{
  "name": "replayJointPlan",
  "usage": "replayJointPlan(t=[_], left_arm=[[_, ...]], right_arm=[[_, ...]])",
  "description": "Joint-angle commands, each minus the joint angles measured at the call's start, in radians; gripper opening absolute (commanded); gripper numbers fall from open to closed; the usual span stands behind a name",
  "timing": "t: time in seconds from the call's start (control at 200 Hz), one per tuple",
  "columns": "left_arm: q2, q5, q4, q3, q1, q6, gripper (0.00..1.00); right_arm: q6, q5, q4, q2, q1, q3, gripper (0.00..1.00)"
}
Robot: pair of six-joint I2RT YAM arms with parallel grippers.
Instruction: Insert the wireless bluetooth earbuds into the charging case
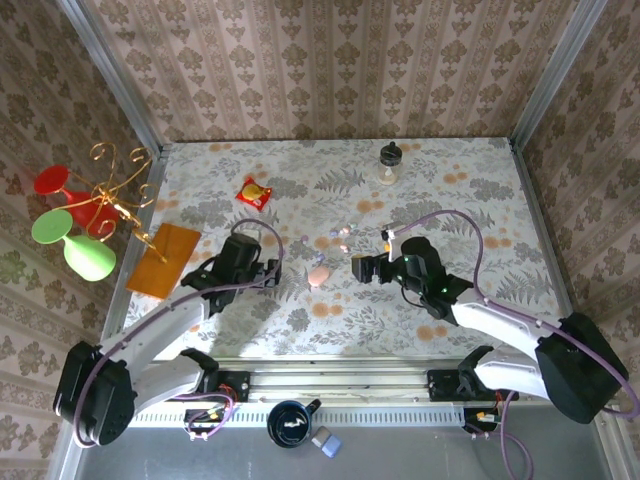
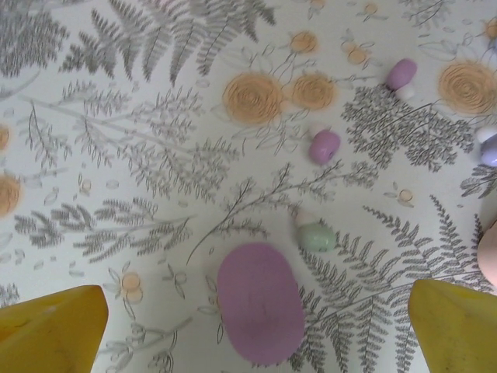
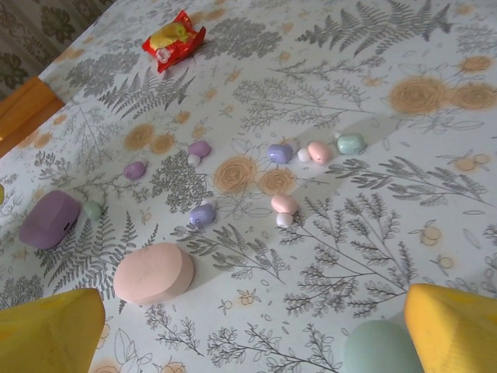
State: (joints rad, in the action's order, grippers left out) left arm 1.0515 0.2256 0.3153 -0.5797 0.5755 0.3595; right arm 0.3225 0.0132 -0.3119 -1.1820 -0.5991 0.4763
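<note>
Mint-green case (image 3: pixel 378 350) in right wrist view, lilac case (image 2: pixel 260 301) in left

The green case (image 3: pixel 380 350) is cut off by the right wrist view's bottom edge, the pink case (image 2: pixel 489 252) by the left wrist view's right edge.

The middle of the surface (image 3: pixel 435 124) is strewn with closely spaced earbuds (image 3: pixel 280 153). A bare lane is left between the pink case (image 3: pixel 155 272) and the green case (image 3: pixel 379 350).
</note>
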Motion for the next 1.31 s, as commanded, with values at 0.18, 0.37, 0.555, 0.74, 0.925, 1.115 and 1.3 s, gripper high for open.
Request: replayJointPlan(t=[0.18, 0.37, 0.555, 0.74, 0.925, 1.115, 1.3], left_arm=[[0.128, -0.020, 0.009, 0.007, -0.003, 0.220, 0.95], [0.212, -0.018, -0.011, 0.019, -0.002, 0.272, 0.84], [0.240, -0.017, -0.032, 0.020, -0.002, 0.253, 0.66], [0.275, -0.025, -0.069, 0.017, -0.004, 0.221, 0.63], [0.313, -0.036, -0.084, 0.004, -0.005, 0.212, 0.57], [0.284, -0.051, -0.107, 0.018, -0.003, 0.220, 0.41], [0.188, -0.114, -0.213, 0.065, -0.003, 0.107, 0.41]], right_arm=[[0.044, -0.011, -0.095, -0.116, -0.052, 0.043, 1.00], [0.062, -0.018, -0.089, -0.162, -0.075, 0.063, 1.00], [0.070, -0.021, -0.100, -0.187, -0.092, 0.074, 1.00], [0.070, -0.021, -0.104, -0.203, -0.113, 0.091, 1.00], [0.079, -0.032, -0.110, -0.235, -0.134, 0.099, 1.00], [0.138, -0.074, -0.092, -0.244, -0.140, 0.112, 1.00], [0.227, -0.152, -0.052, -0.257, -0.140, 0.129, 1.00]])
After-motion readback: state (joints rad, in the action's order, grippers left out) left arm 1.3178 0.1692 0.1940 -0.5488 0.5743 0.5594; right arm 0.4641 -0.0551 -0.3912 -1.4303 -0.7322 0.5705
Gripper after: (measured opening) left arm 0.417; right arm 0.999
